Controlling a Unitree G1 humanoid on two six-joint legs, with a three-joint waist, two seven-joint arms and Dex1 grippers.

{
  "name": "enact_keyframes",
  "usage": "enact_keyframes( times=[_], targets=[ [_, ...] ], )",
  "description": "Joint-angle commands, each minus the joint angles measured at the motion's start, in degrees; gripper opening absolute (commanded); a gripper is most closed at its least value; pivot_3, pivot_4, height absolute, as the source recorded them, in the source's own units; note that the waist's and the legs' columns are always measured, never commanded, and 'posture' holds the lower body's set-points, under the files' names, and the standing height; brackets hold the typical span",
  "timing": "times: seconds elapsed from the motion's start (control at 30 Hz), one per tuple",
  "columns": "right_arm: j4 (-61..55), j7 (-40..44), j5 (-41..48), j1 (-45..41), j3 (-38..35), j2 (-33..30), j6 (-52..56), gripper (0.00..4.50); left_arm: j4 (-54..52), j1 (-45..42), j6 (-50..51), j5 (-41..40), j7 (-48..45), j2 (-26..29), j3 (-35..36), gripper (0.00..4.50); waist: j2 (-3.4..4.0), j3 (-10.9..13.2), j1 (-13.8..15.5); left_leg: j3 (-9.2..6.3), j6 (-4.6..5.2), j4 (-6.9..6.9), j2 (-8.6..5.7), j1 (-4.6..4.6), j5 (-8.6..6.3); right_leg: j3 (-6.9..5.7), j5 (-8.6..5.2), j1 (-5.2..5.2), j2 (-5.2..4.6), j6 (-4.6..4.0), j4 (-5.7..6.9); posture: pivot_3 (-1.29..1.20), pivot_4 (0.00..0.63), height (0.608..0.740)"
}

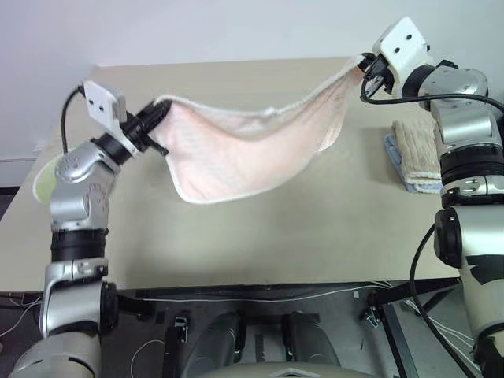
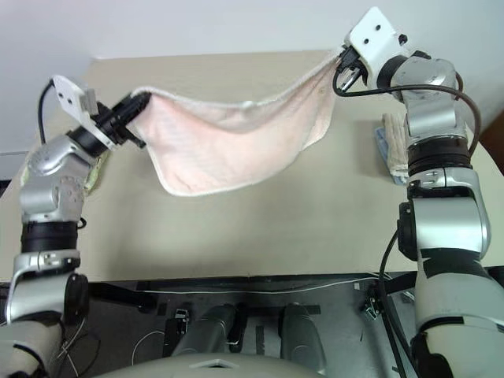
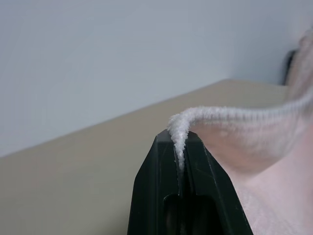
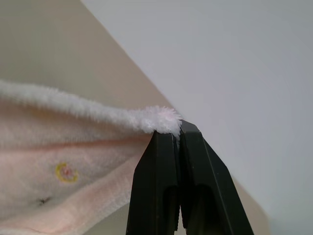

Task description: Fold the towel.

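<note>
Pale pink terry cloth, edged with a whitish stitched hem, makes up the towel (image 1: pixel 236 150), which hangs in the air above the beige table (image 1: pixel 260 236), stretched between two raised corners and sagging in a broad curve in the middle. Its lower edge droops toward the tabletop without clearly resting on it. A small whitish loop sits on the upper hem near the middle of the towel. In the right wrist view a tiny yellow ring-shaped mark (image 4: pixel 66 172) and a small dark speck show on the pink pile; no readable writing or brand can be made out.

At the towel's left corner, the left gripper (image 3: pixel 180 147) has its black fingers pressed together on the fluffy hem, pinching it. At the towel's opposite corner, the right gripper (image 4: pixel 177 131) likewise clamps the hem between closed black fingers.

To the right of the towel, at the table's edge, lies a beige ribbed towel (image 1: pixel 417 150) on top of a light blue cloth (image 1: pixel 402 169). To the left of the towel, at the table's other edge, a light green towel (image 1: pixel 43 177) peeks out behind the left arm.

Beyond the towel, the smooth matte tabletop ends against a plain pale wall (image 1: pixel 236 31).
</note>
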Motion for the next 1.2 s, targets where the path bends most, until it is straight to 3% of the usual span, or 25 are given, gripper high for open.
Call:
enact_keyframes(
  times=[0.03,0.3,0.53,0.63,0.77,0.83,1.0,1.2],
  targets=[
    [3.38,-2.81,0.50,-3.22,-2.08,-1.75,-2.30,0.00,13.54,-8.46,-7.32,4.07,-0.13,2.34,0.43,0.04,-0.01,0.01,-0.02,0.00,0.01,0.00,0.00,0.00,0.00,0.00,0.00,-0.01,0.00,0.00,0.00,0.00,0.150,0.740],
    [10.46,-4.37,-0.84,-6.29,-1.61,-3.53,-5.05,0.00,41.87,-28.74,-15.44,11.59,4.48,5.66,-0.67,0.04,-0.10,0.06,-0.25,0.03,-0.18,0.16,-0.05,-0.71,0.17,0.01,0.02,-0.73,-0.01,0.03,0.22,0.00,0.150,0.740],
    [14.30,-8.43,-3.09,-9.11,-0.04,-2.33,-7.10,0.00,49.74,-35.89,-17.02,17.89,13.41,6.59,-2.01,0.04,-0.12,0.08,-0.34,0.05,-0.22,0.12,-0.05,-0.81,0.20,0.05,0.01,-0.87,-0.01,0.04,0.26,0.00,0.150,0.740],
    [13.00,-4.86,-2.73,-8.00,0.15,-4.27,-8.78,0.00,50.03,-35.22,-19.28,19.74,12.59,6.98,-2.45,0.04,-0.13,0.08,-0.27,0.05,-0.21,0.15,-0.06,-0.81,0.20,0.05,0.01,-0.87,-0.01,0.04,0.31,0.00,0.150,0.740],
    [6.12,6.66,-0.04,-1.89,-0.35,-8.09,-9.21,0.00,49.41,-31.22,-19.88,21.07,3.77,8.16,-3.77,0.04,-0.14,0.08,-0.11,0.05,-0.20,0.16,-0.09,-0.82,0.20,0.03,0.00,-0.85,-0.03,0.06,0.32,0.00,0.150,0.740],
    [0.99,11.05,2.04,1.86,-1.28,-9.68,-8.21,0.00,49.23,-29.20,-19.65,22.75,3.88,9.06,-5.12,0.04,-0.14,0.08,-0.24,0.06,-0.19,0.18,-0.09,-0.81,0.20,0.03,-0.01,-0.83,-0.03,0.07,0.31,0.00,0.150,0.740],
    [-12.23,15.65,5.64,11.93,-3.35,-14.06,-0.88,0.00,47.49,-23.21,-21.53,20.61,-1.08,10.74,-3.39,0.04,-0.15,0.09,-0.26,0.08,-0.02,0.33,-0.10,-0.81,0.10,0.07,-0.01,-0.91,-0.02,0.07,0.59,0.00,0.150,0.740],
    [-28.76,21.70,10.77,25.74,-6.12,-20.79,6.76,0.00,40.94,-16.71,-20.38,15.86,-15.68,12.16,-1.84,0.04,-0.15,0.09,-0.15,0.08,0.05,0.51,-0.09,-0.81,0.05,0.07,-0.01,-0.92,-0.03,0.06,0.77,0.00,0.150,0.740]
  ],
)
